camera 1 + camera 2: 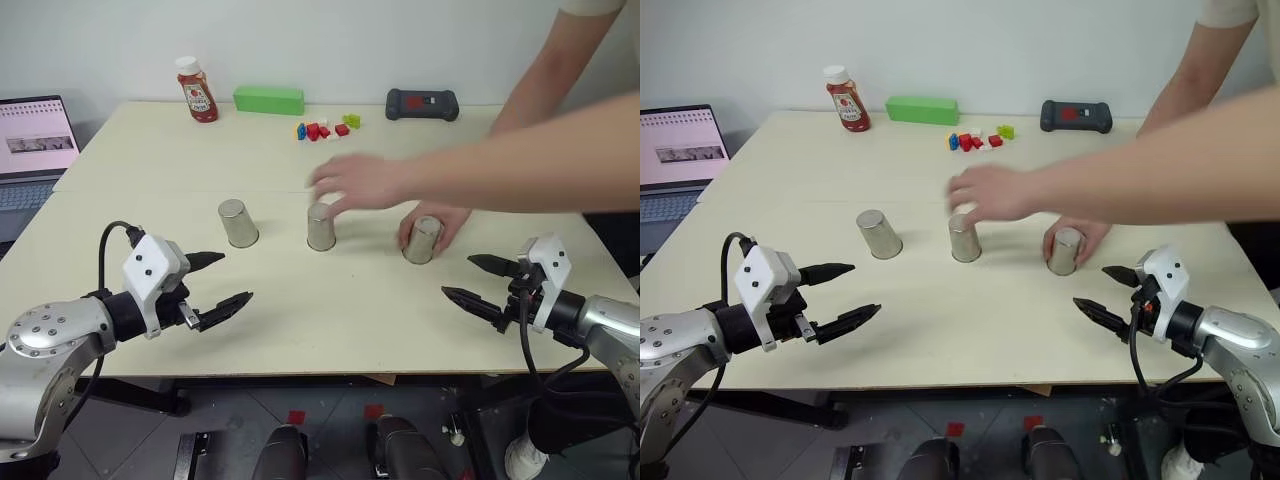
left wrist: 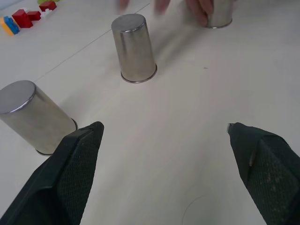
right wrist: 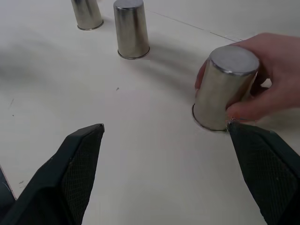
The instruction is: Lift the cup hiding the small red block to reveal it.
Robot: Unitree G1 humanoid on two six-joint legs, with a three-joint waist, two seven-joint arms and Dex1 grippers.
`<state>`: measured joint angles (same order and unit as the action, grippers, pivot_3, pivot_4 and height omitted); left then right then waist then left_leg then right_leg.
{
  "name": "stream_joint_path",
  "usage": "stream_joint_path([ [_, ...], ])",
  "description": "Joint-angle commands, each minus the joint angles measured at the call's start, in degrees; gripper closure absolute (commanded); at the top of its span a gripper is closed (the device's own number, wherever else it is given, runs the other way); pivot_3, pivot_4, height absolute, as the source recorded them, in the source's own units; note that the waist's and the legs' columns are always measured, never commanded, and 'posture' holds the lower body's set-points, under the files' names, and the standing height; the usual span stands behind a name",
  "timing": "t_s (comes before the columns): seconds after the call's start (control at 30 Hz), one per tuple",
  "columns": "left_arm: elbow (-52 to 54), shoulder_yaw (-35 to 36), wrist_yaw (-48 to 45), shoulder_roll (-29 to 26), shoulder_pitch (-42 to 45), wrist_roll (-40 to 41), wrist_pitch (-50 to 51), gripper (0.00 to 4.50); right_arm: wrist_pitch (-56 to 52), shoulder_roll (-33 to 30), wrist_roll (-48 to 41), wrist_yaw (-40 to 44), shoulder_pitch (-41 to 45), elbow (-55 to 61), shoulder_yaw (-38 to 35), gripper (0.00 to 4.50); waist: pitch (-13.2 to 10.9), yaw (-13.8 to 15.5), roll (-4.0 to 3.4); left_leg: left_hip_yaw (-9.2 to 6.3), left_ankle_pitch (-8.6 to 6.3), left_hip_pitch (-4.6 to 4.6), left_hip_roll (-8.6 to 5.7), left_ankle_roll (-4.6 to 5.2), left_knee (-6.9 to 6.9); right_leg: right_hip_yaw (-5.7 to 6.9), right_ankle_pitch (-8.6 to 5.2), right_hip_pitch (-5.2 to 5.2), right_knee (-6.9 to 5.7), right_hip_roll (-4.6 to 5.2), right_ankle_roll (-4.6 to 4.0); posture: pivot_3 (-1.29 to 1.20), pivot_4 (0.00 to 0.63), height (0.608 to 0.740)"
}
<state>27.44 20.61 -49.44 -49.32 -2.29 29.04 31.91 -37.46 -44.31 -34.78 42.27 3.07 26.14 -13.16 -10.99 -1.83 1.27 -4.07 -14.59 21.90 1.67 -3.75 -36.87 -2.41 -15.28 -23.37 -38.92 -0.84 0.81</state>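
Three alike silver-grey metal cups stand upside down in a row mid-table: the left cup [image 1: 238, 222], the middle cup [image 1: 321, 227] and the right cup [image 1: 423, 240]. The small red block is hidden, and I cannot tell which cup covers it. One hand of a person [image 1: 360, 182] hovers over the middle cup. The person's other hand [image 3: 272, 70] grips the right cup [image 3: 225, 86]. My left gripper [image 1: 236, 277] stands open in front of the left cup, apart from it. My right gripper [image 1: 457, 276] is open just in front of the right cup, holding nothing.
Along the table's far edge stand a ketchup bottle [image 1: 198, 90], a green box [image 1: 268, 100], a cluster of multicoloured bricks [image 1: 325, 128] and a black device [image 1: 422, 104]. A laptop [image 1: 35, 140] sits at the far left. The person's arms reach in from the right.
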Motion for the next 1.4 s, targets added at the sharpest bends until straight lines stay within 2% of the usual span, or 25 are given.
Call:
stream_joint_path([
  [0.03,1.2,1.2,-0.2,-0.9,-0.2,-0.2,-1.1,0.00,0.2,-0.1,-0.3,-0.1,0.9,1.4,-0.4,0.03,0.0,0.0,0.00,0.00,0.00,0.00,0.00,0.00,0.00,0.00,0.00,0.00,0.00,0.00,0.00,0.00,0.150,0.740],
  [0.6,1.2,2.2,1.6,0.2,0.5,3.0,1.9,0.00,1.6,0.8,-0.6,1.2,1.8,0.8,0.8,0.03,0.0,0.0,0.00,0.00,0.00,0.00,0.00,0.00,0.00,0.00,0.01,0.00,0.00,0.00,0.01,0.00,0.150,0.740],
  [1.07,0.5,2.1,1.6,-0.2,0.4,2.3,1.2,0.00,-1.9,6.2,-1.6,-0.8,11.1,2.2,8.9,0.03,0.0,0.0,0.00,-0.01,0.00,0.00,0.01,0.00,0.00,0.01,0.01,-0.02,-0.01,-0.01,0.01,0.00,0.150,0.740],
  [1.2,-0.1,-0.9,3.3,0.8,2.8,1.8,2.1,0.00,-3.2,5.6,-1.9,-0.6,12.1,3.6,10.1,0.03,0.0,0.1,0.00,-0.01,0.00,0.04,0.00,0.00,0.00,0.01,0.01,-0.03,0.00,-0.01,0.01,0.00,0.150,0.740],
  [1.4,-8.7,-12.3,9.0,6.8,14.4,-5.4,0.2,0.00,-5.7,4.7,-3.5,-0.5,12.8,6.1,10.8,0.03,0.0,0.2,0.01,-0.04,0.00,0.02,-0.03,0.00,-0.08,0.02,0.06,0.02,-0.05,-0.04,0.10,0.00,0.150,0.740],
])
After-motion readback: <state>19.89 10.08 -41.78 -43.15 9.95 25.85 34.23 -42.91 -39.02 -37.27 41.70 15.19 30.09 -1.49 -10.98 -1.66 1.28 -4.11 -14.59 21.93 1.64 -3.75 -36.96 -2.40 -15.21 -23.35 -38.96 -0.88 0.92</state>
